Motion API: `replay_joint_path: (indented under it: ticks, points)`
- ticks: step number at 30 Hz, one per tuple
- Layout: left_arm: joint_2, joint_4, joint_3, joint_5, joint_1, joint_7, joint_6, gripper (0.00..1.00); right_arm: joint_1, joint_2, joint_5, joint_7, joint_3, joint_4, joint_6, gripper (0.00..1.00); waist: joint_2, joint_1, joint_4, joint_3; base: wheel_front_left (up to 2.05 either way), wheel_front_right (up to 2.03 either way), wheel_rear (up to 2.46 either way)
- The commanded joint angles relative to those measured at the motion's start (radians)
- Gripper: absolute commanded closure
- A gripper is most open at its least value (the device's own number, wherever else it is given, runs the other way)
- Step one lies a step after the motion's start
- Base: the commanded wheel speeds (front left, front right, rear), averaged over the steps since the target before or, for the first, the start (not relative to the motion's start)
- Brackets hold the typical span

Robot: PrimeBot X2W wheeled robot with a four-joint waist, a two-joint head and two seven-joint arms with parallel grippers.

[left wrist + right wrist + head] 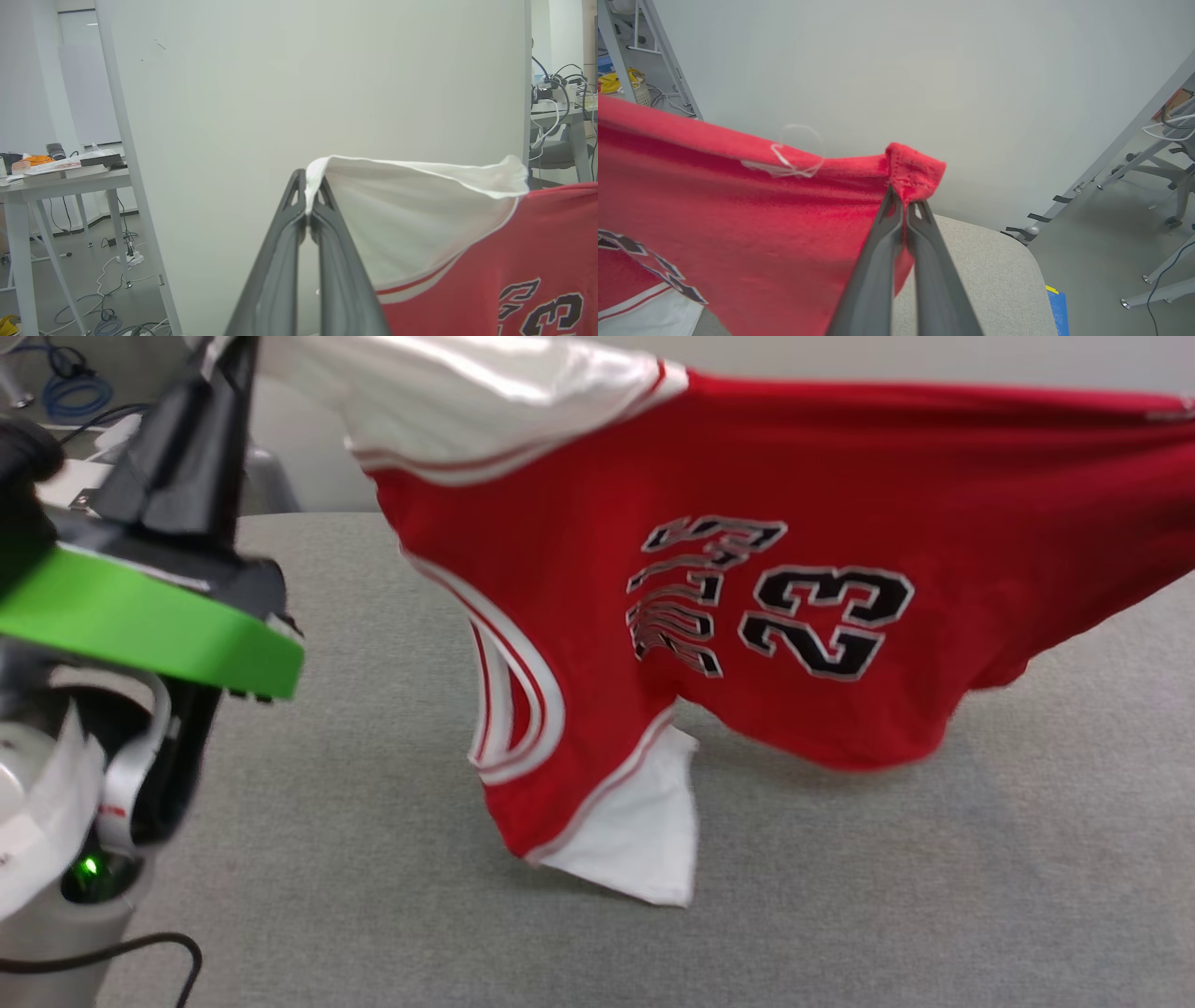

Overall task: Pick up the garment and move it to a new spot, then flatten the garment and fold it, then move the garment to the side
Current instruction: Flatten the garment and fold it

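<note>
Slippage risk: left gripper (308, 205) and right gripper (903, 205) each pinch only an edge of the red, white-sleeved jersey T-shirt (560, 569), so drag on the grey fabric table (934, 896) could yank it free.

Grey table (934, 915) touched by one sleeve (644, 840) of the garment (579, 569)

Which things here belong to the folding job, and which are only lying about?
Job: garment, held up over the grey table; left pincer, shut on its white sleeve; right pincer, shut on a red corner.
Lying about: floor cables; cluttered side desk; office chair.
</note>
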Motion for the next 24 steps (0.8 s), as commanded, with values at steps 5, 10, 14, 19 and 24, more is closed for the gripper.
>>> replay_joint_path:
  ticks: [5, 10, 14, 19, 24]
  points:
    - [0.027, 0.033, 0.031, 0.055, -0.146, -0.017, -0.006, 1.00, -0.067, 0.016, -0.030, -0.035, -0.023, -0.049, -0.001, 1.00, -0.0001, 0.0000, -0.053, 0.039, 0.00, 0.00, 0.00]
    - [0.063, 0.082, 0.026, 0.091, -0.296, 0.000, -0.053, 1.00, -0.136, 0.016, -0.060, -0.074, -0.037, -0.063, -0.001, 1.00, -0.0001, 0.0000, -0.073, 0.123, 0.00, 0.00, 0.00]
    - [0.098, 0.142, 0.013, 0.108, -0.426, 0.032, -0.111, 1.00, -0.205, 0.009, -0.084, -0.108, -0.041, -0.050, -0.001, 1.00, -0.0001, 0.0000, -0.080, 0.215, 0.00, 0.00, 0.00]
    - [0.132, 0.243, -0.015, 0.123, -0.599, 0.070, -0.200, 1.00, -0.325, -0.011, -0.120, -0.156, -0.022, 0.019, -0.001, 1.00, -0.0001, 0.0000, -0.081, 0.340, 0.00, 0.00, 0.00]
    - [0.127, 0.394, -0.055, 0.153, -0.799, 0.077, -0.286, 1.00, -0.489, -0.029, -0.154, -0.224, 0.019, 0.139, -0.001, 1.00, -0.0001, 0.0000, -0.080, 0.459, 0.00, 0.00, 0.00]
